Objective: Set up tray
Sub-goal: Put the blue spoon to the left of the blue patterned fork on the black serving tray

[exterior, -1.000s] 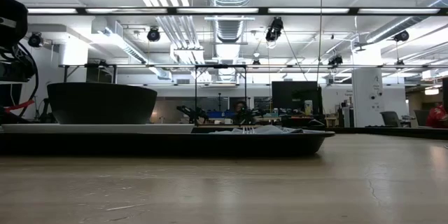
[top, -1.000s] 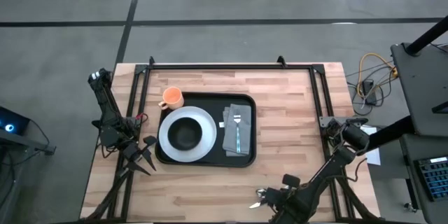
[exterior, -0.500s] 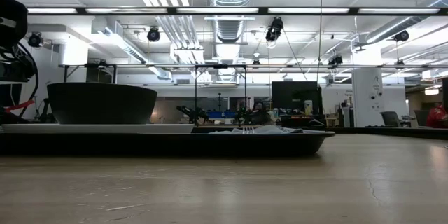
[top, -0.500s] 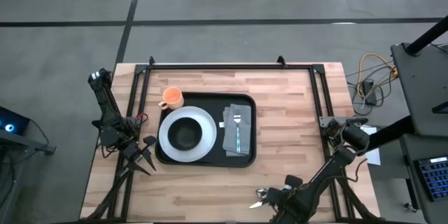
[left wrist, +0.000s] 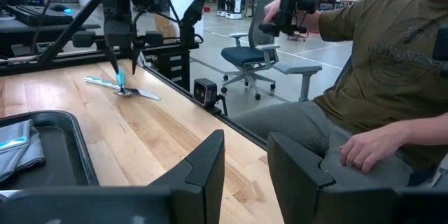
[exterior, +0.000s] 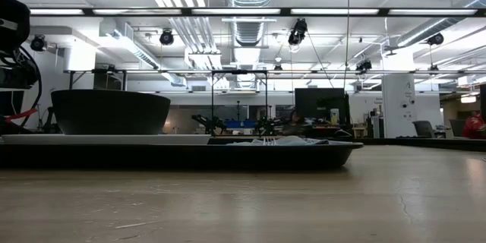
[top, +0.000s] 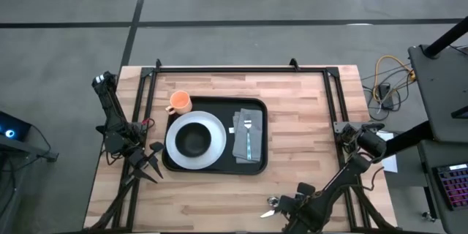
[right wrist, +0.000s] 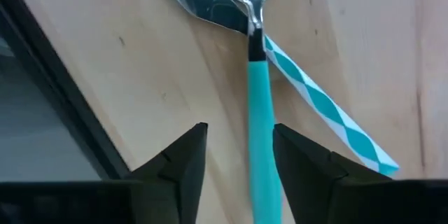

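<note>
My right gripper [right wrist: 238, 157] hangs open over a teal-handled spoon [right wrist: 253, 77] and knife [right wrist: 318, 105], gripping nothing; the spoon's handle end is cut off. My left gripper [left wrist: 245, 164] waits parted, empty, beside the tray [top: 256, 162], which lies mid-table.

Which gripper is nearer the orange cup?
Left. The left gripper sits just off the tray's near-left corner, near the orange cup; the right gripper is over cutlery at the near edge.

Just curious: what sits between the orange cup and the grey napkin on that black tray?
In the high view, the white plate with the black bowl on it lies between the orange cup and the napkin.
</note>
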You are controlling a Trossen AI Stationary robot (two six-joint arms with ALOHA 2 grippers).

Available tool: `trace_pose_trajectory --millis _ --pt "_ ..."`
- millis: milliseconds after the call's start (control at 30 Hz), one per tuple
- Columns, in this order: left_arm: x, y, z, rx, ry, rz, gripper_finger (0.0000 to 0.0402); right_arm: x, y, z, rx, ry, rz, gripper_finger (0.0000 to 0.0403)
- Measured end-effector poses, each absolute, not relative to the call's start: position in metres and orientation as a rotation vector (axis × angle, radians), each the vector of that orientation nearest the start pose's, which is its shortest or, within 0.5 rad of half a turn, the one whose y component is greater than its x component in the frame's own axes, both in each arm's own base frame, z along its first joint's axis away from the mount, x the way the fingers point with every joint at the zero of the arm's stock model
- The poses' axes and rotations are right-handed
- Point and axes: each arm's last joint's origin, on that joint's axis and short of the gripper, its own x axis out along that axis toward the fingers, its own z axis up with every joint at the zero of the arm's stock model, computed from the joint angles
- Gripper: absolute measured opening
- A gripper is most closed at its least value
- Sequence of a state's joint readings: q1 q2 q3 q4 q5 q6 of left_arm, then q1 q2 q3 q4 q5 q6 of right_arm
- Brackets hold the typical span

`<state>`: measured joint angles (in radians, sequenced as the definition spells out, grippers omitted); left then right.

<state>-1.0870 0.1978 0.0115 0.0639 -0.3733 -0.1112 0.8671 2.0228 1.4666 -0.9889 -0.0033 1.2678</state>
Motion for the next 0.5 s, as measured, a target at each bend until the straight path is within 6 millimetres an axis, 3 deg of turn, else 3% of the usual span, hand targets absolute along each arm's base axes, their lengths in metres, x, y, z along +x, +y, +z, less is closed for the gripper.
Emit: trace_pose_trajectory --millis 267,500 --pt "0.059 -0.090 0.157 -0.023 0.133 -0.707 0.0091 0.237 0.284 0.148 0.312 1.545 -0.283 0.0166" --pt "0.059 -0.090 0.157 -0.023 0.133 -0.706 0.0091 0.236 0.284 0.139 0.350 1.544 -0.240 0.0108"
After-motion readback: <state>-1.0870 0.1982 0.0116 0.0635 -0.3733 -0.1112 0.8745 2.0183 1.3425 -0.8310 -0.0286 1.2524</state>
